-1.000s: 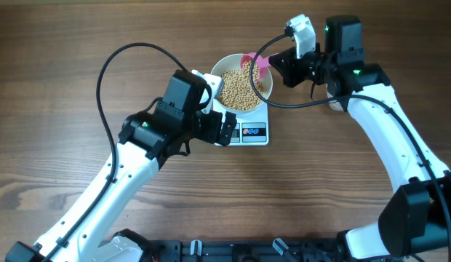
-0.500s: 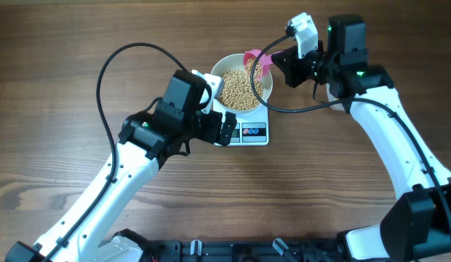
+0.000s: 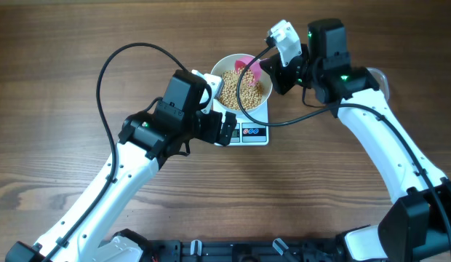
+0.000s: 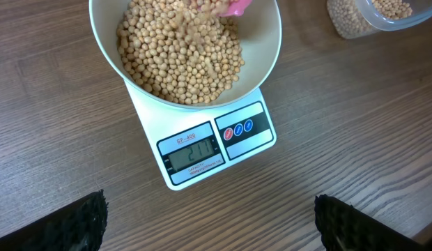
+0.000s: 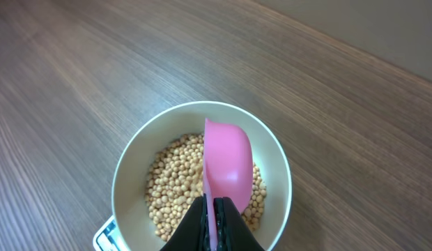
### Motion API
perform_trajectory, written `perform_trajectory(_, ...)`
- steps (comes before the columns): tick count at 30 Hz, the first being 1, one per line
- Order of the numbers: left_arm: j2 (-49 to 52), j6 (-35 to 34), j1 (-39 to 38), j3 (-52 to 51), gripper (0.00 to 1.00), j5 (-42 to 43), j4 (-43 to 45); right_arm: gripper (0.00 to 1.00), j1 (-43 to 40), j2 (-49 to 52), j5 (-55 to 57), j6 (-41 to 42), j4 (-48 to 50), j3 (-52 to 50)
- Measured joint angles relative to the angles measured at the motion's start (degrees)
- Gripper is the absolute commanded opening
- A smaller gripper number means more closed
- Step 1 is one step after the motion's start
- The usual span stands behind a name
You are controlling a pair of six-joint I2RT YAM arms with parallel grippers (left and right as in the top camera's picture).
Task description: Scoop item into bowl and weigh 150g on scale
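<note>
Mid-pour, my right gripper (image 5: 214, 208) pinches the scoop (image 5: 227, 159) by its handle, tipped over the beans (image 5: 171, 187) in the bowl (image 5: 117, 188) on the scale (image 4: 252, 150) near the bench's (image 3: 65, 44) far edge; my left gripper (image 4: 216, 223) hangs spread wide; next I should read the display (image 4: 194, 153), then add or remove beans

1. Small round tan-yellow beans (image 4: 181, 56), each pea-sized, lie heaped in a loose mound that fills the lower part of the bowl. More of the same beans sit in a clear plastic tub (image 4: 383, 14) toward the right edge of the wooden tabletop (image 3: 80, 44).
2. Round plain white bowl (image 4: 268, 35), smooth and upright, stands centred on the scale and covers most of its platform.
3. Flat white square kitchen scale (image 4: 216, 143) lies near the middle of the tabletop. Its grey display, digits looking like 211, and three round buttons face the near edge.
</note>
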Motion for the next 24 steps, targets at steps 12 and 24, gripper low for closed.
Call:
perform_trajectory(12, 0.00, 0.00, 0.00, 0.00, 1.00, 0.00, 0.02, 0.05, 0.00, -1.60, 0.87, -0.02, -0.07, 0.00)
perform_trajectory(24, 0.00, -0.02, 0.00, 0.00, 1.00, 0.00, 0.00, 0.05, 1.25, -2.01, 3.89, -3.23, -1.77, 0.00)
